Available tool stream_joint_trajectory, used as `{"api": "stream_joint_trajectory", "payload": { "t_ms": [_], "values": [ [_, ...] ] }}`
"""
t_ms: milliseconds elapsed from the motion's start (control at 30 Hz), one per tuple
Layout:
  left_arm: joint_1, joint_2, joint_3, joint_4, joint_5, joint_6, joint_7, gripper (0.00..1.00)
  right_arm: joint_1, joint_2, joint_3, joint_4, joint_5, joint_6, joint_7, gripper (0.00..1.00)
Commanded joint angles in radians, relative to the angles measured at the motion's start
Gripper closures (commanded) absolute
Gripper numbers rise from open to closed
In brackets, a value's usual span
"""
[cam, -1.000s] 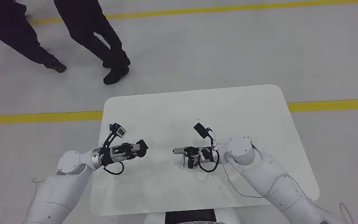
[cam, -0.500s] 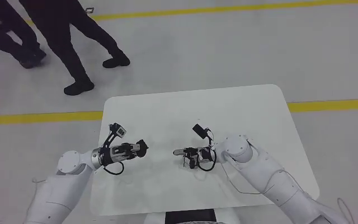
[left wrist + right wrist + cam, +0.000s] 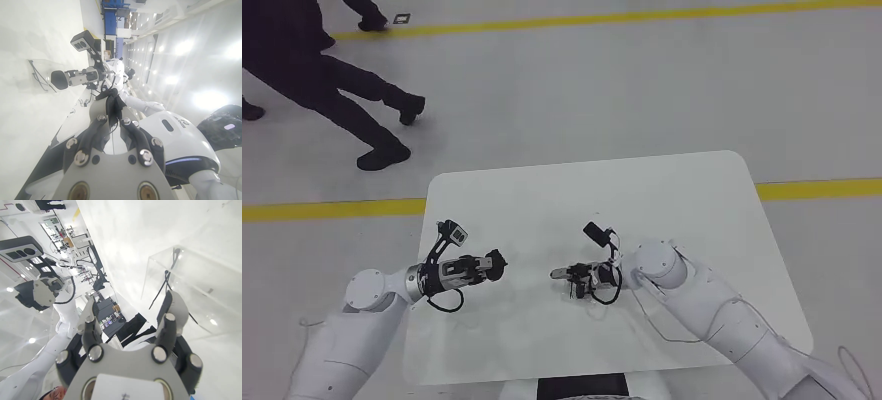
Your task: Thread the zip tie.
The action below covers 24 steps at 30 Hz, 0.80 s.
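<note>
1. Left gripper (image 3: pixel 112 102): the jaws are together, clamped on a bunched black piece. A bunched dark end stands just past the fingertips. A thin strand runs back between the fingers toward the wrist. You should take its long axis as lying along the fingers.
2. Right gripper (image 3: pixel 130 311): the jaws are apart with nothing between them.
3. Governing relation: in the top view the two grippers point roughly tip toward tip above the table (image 3: pixel 692 200), near each other but apart. The clear box with the zip ties lies ahead of the open right jaws. Both wrist views place the opposite gripper off to one side, so you should not assume the two are squarely in line.
4. Nearer arm: the left one has the black piece and the right one is free. In my judgement, the coming move depends on lowering the right jaws onto a zip tie in the clear box, since a sideways error would miss so thin a piece.
5. Beyond the right jaws, a clear box (image 3: pixel 189 262) stands just beside one finger, with the zip ties (image 3: pixel 166 281) inside. Do not mistake these for the held piece.
6. What the held black piece is cannot be determined.
</note>
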Motion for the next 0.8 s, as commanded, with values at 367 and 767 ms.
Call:
{"api": "stream_joint_trajectory", "payload": {
  "t_ms": [367, 767],
  "values": [
    [0.000, 0.000, 0.000, 0.000, 0.000, 0.000, 0.000, 1.00, -0.016, 0.006, -0.002, 0.018, -0.020, 0.000, -0.034, 0.60],
    [0.000, 0.000, 0.000, 0.000, 0.000, 0.000, 0.000, 1.00, -0.015, 0.009, -0.007, 0.023, -0.028, 0.000, -0.048, 0.69]
  ]
}}
